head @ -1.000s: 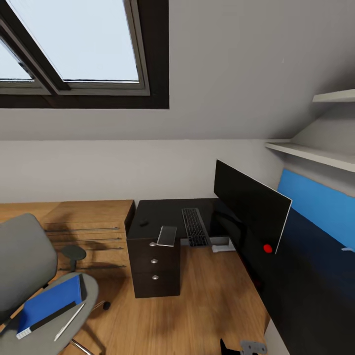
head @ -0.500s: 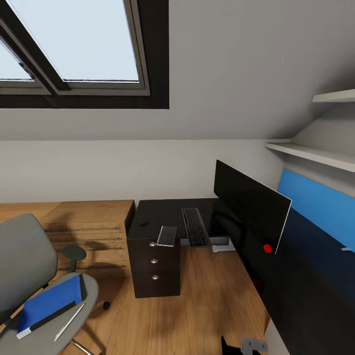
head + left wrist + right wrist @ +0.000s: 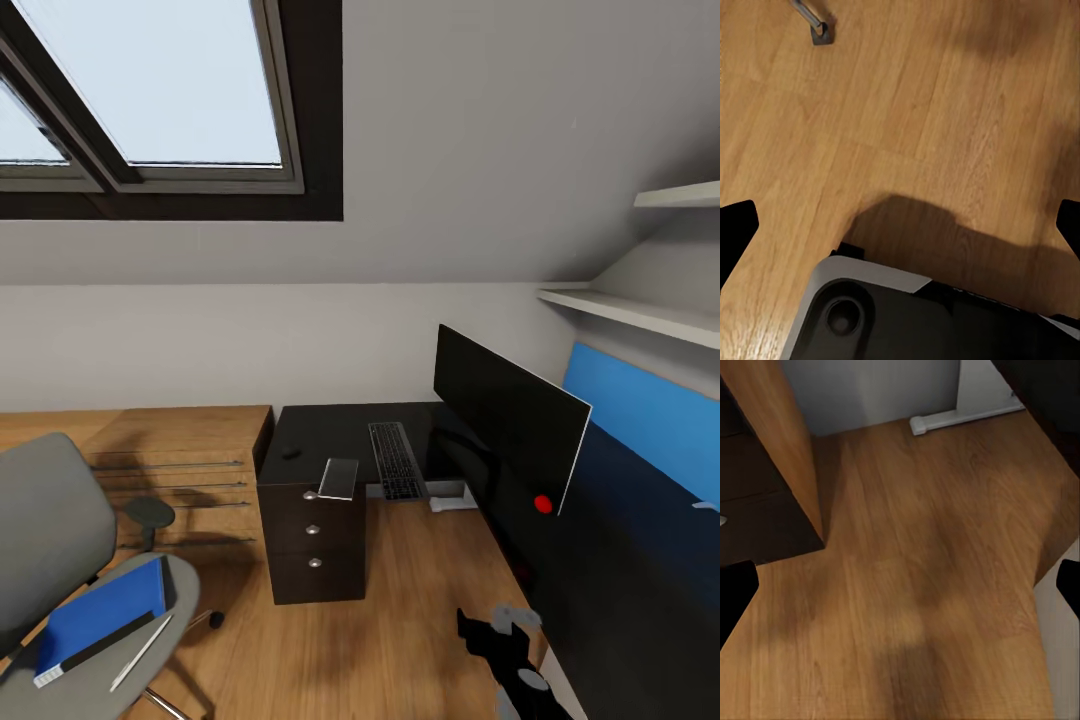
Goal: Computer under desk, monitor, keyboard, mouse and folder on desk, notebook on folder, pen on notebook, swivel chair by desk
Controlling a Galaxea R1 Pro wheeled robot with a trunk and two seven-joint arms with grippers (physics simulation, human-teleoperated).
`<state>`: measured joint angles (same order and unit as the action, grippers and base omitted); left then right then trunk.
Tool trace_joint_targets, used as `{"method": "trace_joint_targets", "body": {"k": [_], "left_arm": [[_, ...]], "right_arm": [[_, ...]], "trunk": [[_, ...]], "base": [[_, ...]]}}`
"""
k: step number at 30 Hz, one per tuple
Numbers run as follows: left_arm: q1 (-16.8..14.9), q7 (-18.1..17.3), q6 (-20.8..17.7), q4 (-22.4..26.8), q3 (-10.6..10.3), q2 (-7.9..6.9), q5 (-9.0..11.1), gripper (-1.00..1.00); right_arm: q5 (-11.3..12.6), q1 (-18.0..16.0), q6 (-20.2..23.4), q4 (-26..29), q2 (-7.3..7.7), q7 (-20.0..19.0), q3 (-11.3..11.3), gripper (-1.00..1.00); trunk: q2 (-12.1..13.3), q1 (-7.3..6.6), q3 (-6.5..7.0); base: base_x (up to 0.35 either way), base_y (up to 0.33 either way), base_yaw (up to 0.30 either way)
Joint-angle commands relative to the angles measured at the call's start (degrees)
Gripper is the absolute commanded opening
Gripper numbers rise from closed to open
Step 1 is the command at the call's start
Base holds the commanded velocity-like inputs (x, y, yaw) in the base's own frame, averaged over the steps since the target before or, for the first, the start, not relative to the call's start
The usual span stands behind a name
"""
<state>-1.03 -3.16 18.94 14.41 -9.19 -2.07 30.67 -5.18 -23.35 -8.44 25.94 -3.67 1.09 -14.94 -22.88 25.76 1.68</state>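
Observation:
The monitor (image 3: 510,428) stands on the black desk (image 3: 325,432), along the right wall. In front of it on the desk lies the keyboard (image 3: 396,460). The mouse (image 3: 292,453) sits further left on the desk top. At the lower left is the swivel chair (image 3: 45,530), apart from the desk. The blue folder (image 3: 100,612) and the pen (image 3: 140,652) lie on its seat. I cannot make out the notebook. My right gripper (image 3: 495,628) hangs open over the floor near the desk's right wing. My left gripper (image 3: 900,225) is open above bare floor.
A light wooden dresser (image 3: 170,450) adjoins the desk's drawer unit (image 3: 312,545). A pale grey flat thing (image 3: 338,478) overhangs the desk's front edge. A white foot (image 3: 452,497) rests on the floor under the desk. Wall shelves (image 3: 640,312) and a blue panel (image 3: 650,415) are at the right.
My right arm has risen into the head view at the lower right, higher and further in than before. The chair, folder and desk items have not moved.

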Motion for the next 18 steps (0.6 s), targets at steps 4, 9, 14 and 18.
{"method": "trace_joint_targets", "body": {"k": [4, 9, 14, 18], "left_arm": [[0.0, -0.3, 1.2, -0.1, -0.4, 0.00, 0.6, 1.00], [0.0, -0.3, 1.5, -0.1, -0.5, -0.03, 0.6, 1.00], [0.0, -0.3, 1.6, -0.1, -0.5, 0.00, 0.5, 1.00], [0.0, -0.3, 1.6, -0.1, -0.5, 0.00, 0.6, 1.00]], "right_arm": [[-0.4, 0.0, 7.8, 9.5, -0.16, 0.1, -0.3, 1.00], [-0.1, 0.0, 17.6, 23.9, -0.77, 0.1, -0.4, 1.00], [0.0, 0.1, 23.1, 34.1, -1.06, -0.2, -0.5, 1.00], [0.0, 0.3, 24.8, 40.0, -1.42, -1.3, -0.5, 1.00]], "trunk": [[0.0, 0.02, -0.03], [0.0, 0.02, -0.03], [0.0, 0.02, -0.03], [0.0, 0.02, -0.03]], "base": [[0.000, 0.000, 0.000], [0.000, -0.013, 0.000], [0.028, -0.181, 0.000], [0.090, -0.255, 0.000]]}}
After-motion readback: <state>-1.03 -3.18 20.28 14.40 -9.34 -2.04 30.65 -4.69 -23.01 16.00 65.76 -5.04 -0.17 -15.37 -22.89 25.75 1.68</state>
